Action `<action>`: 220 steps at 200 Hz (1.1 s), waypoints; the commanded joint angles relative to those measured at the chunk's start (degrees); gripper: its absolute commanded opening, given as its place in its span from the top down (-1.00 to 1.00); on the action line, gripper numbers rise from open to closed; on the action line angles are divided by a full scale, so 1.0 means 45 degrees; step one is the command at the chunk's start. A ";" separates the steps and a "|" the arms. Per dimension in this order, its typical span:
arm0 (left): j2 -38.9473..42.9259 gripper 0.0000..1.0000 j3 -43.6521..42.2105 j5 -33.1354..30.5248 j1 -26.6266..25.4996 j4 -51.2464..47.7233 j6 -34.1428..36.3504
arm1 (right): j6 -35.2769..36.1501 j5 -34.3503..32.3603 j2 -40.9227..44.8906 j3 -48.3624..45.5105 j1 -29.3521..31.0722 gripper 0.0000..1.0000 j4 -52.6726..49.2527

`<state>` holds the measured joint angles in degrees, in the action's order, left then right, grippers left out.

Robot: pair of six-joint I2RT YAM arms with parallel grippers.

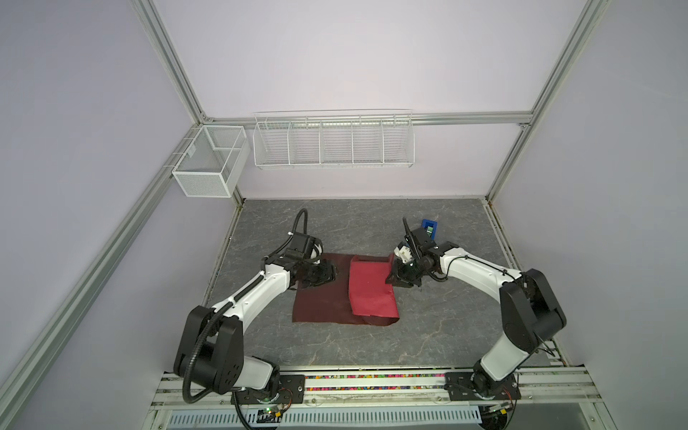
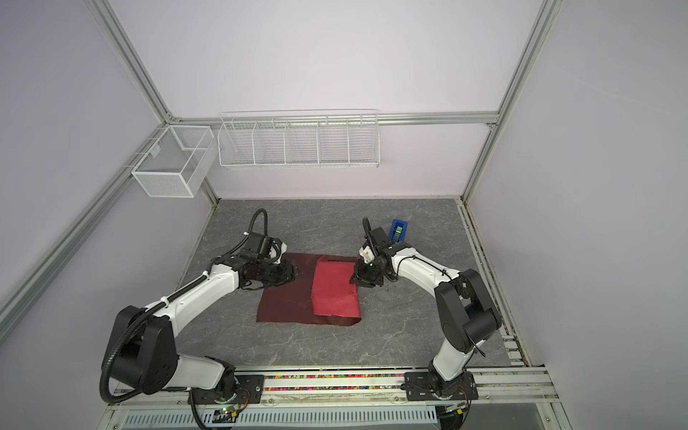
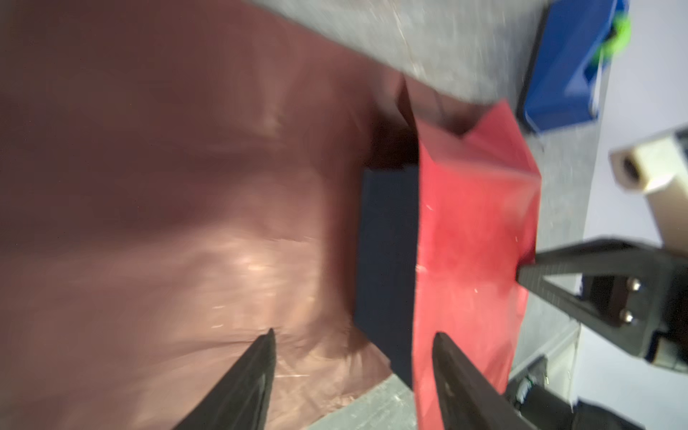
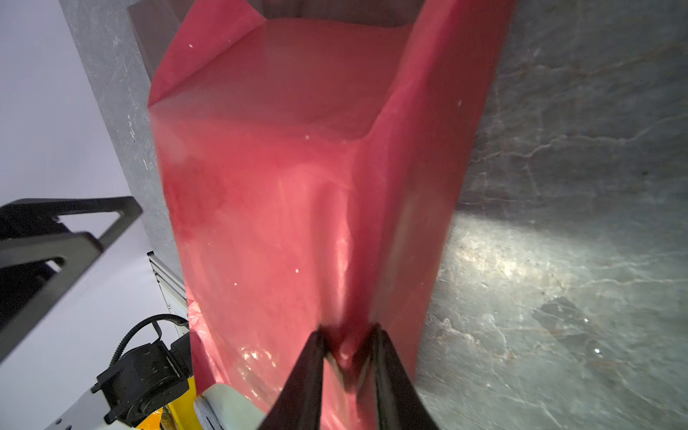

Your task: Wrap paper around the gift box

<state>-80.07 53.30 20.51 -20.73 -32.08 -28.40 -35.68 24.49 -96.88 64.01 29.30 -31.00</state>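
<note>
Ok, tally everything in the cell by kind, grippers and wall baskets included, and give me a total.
grippers: 2, left gripper, right gripper
baskets: 2, mesh basket, wire rack
paper: 1
gift box: 1
tape dispenser: 1
total: 7

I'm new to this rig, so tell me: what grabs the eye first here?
The paper stands out: its bright red flap is folded over the gift box on the grey table, pinched at its edge by the right gripper. The left gripper is open, facing the box's bare navy side.
</note>
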 commanded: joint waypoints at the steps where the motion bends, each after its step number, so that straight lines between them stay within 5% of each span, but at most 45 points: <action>1: 0.0336 -0.37 -0.0218 -0.1044 0.0989 -0.1362 0.0798 | 0.0246 -0.0891 -0.0268 -0.0591 0.0088 0.48 -0.0882; 22: 0.0401 -0.37 -0.0924 0.0137 0.1785 -0.0996 0.1056 | 0.0254 -0.0872 -0.0234 -0.0582 0.0090 0.47 -0.0939; 38: 0.0435 -0.41 -0.1434 0.2458 0.1814 0.0431 0.1012 | 0.0264 -0.0852 -0.0134 -0.0572 0.0081 0.47 -0.0991; 61: 0.0249 -0.43 -0.1901 0.4689 0.1438 0.3002 -0.0572 | 0.0271 -0.0857 0.0010 -0.0574 0.0090 0.46 -0.1020; 127: -0.1917 -0.49 -0.1116 0.4001 -0.1281 0.4734 -0.1959 | 0.0139 -0.0755 0.0100 -0.0609 0.0094 0.44 -0.0939; 220: -0.2918 -0.28 -0.1469 0.4662 -0.1860 0.6376 -0.2684 | 0.0085 -0.0842 0.0980 -0.0178 0.0100 0.23 -0.1453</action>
<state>-92.29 47.66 39.86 -28.95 -6.81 -39.20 -35.57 22.44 -94.96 63.31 29.41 -33.30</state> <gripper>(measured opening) 0.649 0.369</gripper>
